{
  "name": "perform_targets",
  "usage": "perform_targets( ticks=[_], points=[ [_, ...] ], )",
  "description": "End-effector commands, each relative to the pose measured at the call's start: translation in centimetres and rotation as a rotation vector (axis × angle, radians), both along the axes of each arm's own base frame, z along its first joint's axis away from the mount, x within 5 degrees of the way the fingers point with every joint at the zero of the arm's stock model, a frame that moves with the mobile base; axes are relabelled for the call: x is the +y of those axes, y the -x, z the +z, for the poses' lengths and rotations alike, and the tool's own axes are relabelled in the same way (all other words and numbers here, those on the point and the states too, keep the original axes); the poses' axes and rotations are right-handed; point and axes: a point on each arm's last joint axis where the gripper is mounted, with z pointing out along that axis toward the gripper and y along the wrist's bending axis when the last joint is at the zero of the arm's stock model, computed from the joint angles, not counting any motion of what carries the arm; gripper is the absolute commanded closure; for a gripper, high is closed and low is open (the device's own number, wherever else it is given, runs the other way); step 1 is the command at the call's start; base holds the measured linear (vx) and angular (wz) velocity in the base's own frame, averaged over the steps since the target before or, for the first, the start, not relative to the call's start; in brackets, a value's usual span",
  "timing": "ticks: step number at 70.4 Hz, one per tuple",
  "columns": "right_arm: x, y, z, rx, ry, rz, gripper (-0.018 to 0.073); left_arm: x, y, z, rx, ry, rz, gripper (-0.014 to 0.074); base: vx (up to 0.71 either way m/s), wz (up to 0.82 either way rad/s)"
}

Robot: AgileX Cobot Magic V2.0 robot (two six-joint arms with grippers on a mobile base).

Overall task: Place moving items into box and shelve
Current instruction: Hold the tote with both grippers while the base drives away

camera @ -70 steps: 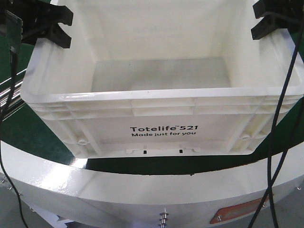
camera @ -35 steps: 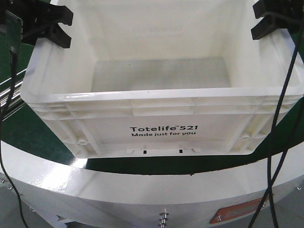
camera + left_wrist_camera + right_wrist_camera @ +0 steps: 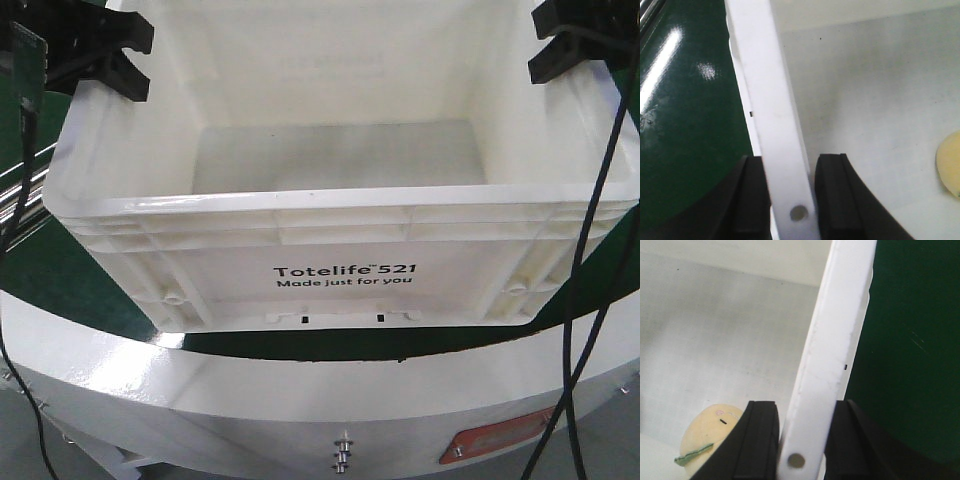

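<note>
- Over the last second the white Totelife crate (image 3: 340, 225) held its place in the front view, while the green-topped desk (image 3: 50, 270) and its white rim slipped slightly beneath it.
- That suggested the crate hung clear of the desk and the loading was finished, with the carry towards the shelf probably under way.
- The yellow plush toy (image 3: 710, 432) lay on the crate floor near the right wall. The pink one was not visible.
- The left claw (image 3: 790, 172) was closed to a narrow gap, pinching the crate's left wall, one finger inside and one outside.
- The right claw (image 3: 800, 415) clamped the right wall the same way.
</note>
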Motion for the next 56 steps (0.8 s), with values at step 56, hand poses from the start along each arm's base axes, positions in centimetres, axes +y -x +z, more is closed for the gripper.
perform_targets(
  ticks=[56],
  points=[
    [1.00, 1.86, 3.07, -0.110, -0.111, 0.068, 0.0571, -0.72, 1.42, 4.09, -0.189, 0.148, -0.023, 0.0613, -0.09, 0.20]
  ],
)
